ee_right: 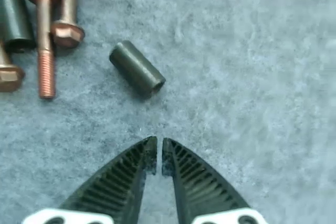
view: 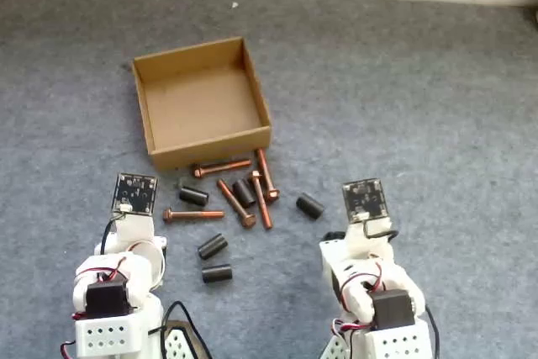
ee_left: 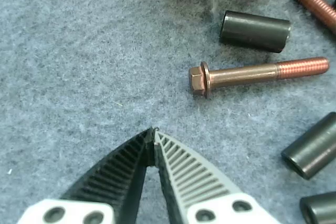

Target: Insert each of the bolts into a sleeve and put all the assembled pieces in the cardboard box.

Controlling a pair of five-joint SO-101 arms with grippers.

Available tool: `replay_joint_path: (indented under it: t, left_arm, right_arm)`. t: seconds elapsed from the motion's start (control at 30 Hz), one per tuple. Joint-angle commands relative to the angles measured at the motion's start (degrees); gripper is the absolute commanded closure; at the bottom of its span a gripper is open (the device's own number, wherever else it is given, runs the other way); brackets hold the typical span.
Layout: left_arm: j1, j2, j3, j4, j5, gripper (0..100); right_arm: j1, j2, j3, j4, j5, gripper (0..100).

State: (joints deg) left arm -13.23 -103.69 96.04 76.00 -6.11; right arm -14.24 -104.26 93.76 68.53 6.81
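No legible text, no labels, no numbers, no signs on anything

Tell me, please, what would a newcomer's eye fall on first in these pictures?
Most striking is the scatter of copper-coloured flanged bolts and short black cylindrical sleeves on the grey carpet, just before the open, empty cardboard box. The left tool hangs near one bolt, the right tool near a lone sleeve.
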Motion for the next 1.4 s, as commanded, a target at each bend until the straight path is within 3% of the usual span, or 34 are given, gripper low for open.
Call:
replay_joint_path:
  t: [0.0,0.23,0.57,0.9,1.2,1.37]
  left_arm:
    - [0.13,-0.13,1.10,0.00,-0.18,99]
    - [0.13,-0.13,1.10,0.00,-0.18,99]
    - [0.13,-0.13,1.10,0.00,-0.18,99]
    - [0.13,-0.13,1.10,0.00,-0.18,99]
    - [0.13,-0.13,1.10,0.00,-0.18,99]
    - [0.13,-0.13,1.10,0.00,-0.18,99]
  right_arm:
    - [0.13,0.04,-8.66,-1.63,11.60,97.5]
    - [-1.10,5.76,-18.51,-1.45,12.22,91.0]
    - [-6.37,51.56,-39.87,-1.80,12.22,80.1]
    - [-11.12,85.05,-55.25,-6.81,15.21,80.0]
    - [-9.89,103.16,-56.75,-15.52,20.13,80.4]
    - [-9.89,107.12,-56.75,-16.22,20.13,97.6]
